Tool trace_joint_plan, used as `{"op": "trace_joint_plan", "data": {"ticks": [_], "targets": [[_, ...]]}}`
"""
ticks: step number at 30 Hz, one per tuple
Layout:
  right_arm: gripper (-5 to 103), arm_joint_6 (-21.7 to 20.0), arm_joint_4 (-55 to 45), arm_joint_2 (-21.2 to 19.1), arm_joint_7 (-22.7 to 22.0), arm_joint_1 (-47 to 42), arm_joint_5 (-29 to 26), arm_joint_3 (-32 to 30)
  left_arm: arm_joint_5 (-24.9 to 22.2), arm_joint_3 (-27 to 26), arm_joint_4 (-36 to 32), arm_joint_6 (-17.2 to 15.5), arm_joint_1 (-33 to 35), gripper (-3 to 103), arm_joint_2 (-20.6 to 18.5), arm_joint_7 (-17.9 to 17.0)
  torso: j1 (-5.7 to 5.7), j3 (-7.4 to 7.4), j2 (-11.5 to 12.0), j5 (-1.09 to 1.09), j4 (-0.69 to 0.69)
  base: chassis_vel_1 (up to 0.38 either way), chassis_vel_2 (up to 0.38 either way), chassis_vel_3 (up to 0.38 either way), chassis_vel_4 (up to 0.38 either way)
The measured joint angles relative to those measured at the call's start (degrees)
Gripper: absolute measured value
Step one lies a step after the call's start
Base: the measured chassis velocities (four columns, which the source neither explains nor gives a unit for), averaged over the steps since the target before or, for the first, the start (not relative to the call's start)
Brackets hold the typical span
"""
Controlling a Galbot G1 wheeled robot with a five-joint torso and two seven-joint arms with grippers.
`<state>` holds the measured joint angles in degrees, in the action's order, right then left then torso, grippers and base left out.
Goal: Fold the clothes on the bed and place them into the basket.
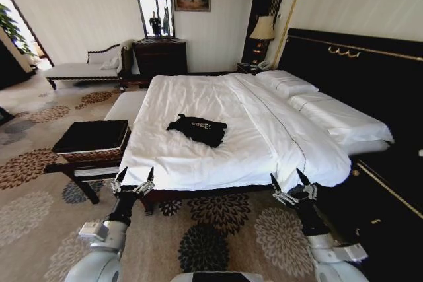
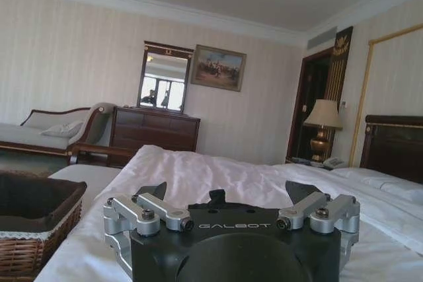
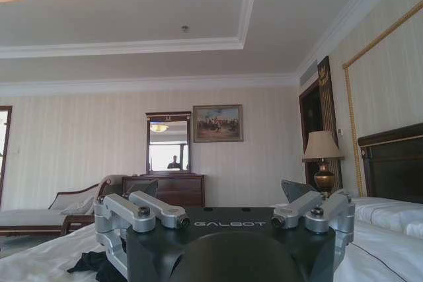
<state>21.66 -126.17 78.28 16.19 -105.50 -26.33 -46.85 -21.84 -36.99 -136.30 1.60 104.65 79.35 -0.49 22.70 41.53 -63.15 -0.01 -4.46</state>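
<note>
Soft matt black T-shirt [image 1: 197, 129] on smooth white duvet [image 1: 198, 156]; rough brown woven wicker basket [image 1: 92, 142].

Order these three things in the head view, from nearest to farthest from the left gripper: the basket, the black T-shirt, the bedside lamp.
From the left gripper, held open at the bed's foot edge:
1. The basket, close by, beside the bed on the robot's left.
2. The black T-shirt, crumpled mid-bed.
3. The bedside lamp, far back by the headboard.

Two pale grey, rounded arms end in black wrists. The left hand [image 1: 133, 181] and right hand [image 1: 291, 183] each carry dark pointed fingertips on silver metal links with round bolts. White "GALBOT" lettering marks each black hand body.
</note>
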Motion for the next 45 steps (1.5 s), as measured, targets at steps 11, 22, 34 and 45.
{"op": "trace_joint_plan", "data": {"ticks": [11,22,34,45], "targets": [[100,1.9,1.1,-2.3,-0.3,1.9,0.1,1.6,-2.2,-3.0,-3.5,2.7,6.3,100,2.1,1.7,0.0,0.0,0.0,0.0,0.0,0.0,0.0,0.0,0.0],[100,5.8,2.5,1.2,0.7,1.3,0.4,3.4,-1.5,-2.1,-5.0,2.1,5.7,100,-0.5,0.5,0.0,0.01,0.0,-0.01,0.0,0.0,0.0,0.0,0.0],[100,5.5,2.8,5.4,-1.2,0.6,2.6,4.1,0.1,-0.4,-3.5,3.7,6.4,100,-3.1,-1.1,0.0,0.0,0.0,-0.01,0.0,0.0,0.0,0.0,0.0],[100,5.6,4.1,5.7,-1.2,3.7,3.7,6.3,-1.9,-0.5,-2.1,4.5,5.7,100,-1.0,0.1,-0.01,0.0,0.0,0.0,-0.01,0.0,0.0,0.0,0.0]]}}
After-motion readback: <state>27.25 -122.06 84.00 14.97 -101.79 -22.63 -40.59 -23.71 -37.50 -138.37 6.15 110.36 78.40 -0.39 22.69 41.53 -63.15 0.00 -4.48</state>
